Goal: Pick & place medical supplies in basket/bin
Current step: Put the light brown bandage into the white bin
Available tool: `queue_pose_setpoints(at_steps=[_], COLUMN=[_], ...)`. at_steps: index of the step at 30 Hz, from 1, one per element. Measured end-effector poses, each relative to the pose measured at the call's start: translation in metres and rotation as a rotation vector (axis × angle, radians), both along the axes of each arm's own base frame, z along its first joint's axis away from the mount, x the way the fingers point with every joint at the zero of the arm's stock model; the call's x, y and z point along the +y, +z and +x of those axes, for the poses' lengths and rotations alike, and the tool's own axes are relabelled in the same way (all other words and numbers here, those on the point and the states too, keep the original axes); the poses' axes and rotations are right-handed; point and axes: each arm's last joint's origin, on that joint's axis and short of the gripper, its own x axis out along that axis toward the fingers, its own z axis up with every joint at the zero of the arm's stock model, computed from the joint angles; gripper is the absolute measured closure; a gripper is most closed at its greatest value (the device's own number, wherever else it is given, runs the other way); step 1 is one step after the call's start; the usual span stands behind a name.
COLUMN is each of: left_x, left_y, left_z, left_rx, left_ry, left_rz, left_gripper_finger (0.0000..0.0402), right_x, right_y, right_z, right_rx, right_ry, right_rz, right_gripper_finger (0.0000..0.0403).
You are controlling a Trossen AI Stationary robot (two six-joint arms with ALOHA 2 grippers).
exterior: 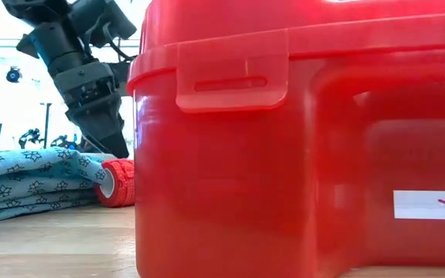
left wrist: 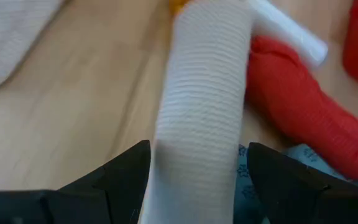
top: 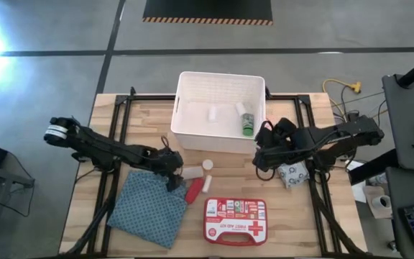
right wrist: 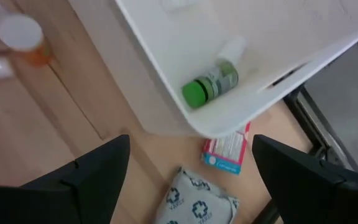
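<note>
My left gripper is open and low over the table at the cloth's far right corner. In the left wrist view its fingers stand on either side of a white ribbed roll lying on the wood. Beside the roll lie a red roll, a white tube and an orange-and-white bottle. The first aid case lies flat near the table's near edge. The white bin holds a green-capped bottle. My right gripper is open and empty above the bin's near right corner. The dotted pack and small box lie beneath it. My left gripper has the white roll's near end between its open fingers, coming slanting down from the table's left and lying along the roll. One finger looks flush with the roll's side and a gap shows at the other; whether it touches, I cannot tell.
The blue-green patterned cloth lies folded near the left gripper. Black frame rails run along the table on both sides. In the low view the red case blocks most of the sight. Bare wood lies left of the bin.
</note>
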Motion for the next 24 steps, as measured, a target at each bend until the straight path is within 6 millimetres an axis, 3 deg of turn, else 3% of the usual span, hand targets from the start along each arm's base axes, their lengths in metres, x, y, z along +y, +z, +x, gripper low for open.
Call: queue_pose_setpoints(at_steps=[9, 14, 21, 24], left_x=[-0.003, -0.001, 0.004, 0.002], left_y=[-0.026, -0.021, 0.017, 0.055], left_z=[0.007, 0.004, -0.001, -0.013], left_rx=[0.18, 0.213, 0.144, 0.125], left_ry=[-0.106, -0.082, -0.011, -0.021], left_rz=[0.099, 0.139, 0.233, 0.243], left_gripper_finger=[0.0158, 0.0203, 0.0292, 0.0293], right_x=[0.014, 0.015, 0.012, 0.011], right_y=[-0.029, -0.031, -0.029, -0.025], right_z=[-0.007, -0.006, -0.005, -0.007], right_rx=[0.047, 0.018, -0.038, -0.07], right_ry=[-0.027, -0.051, -0.064, -0.066], right_rz=[0.005, -0.002, -0.088, -0.112], right_gripper_finger=[0.0074, 0.0074, 0.0074, 0.0074])
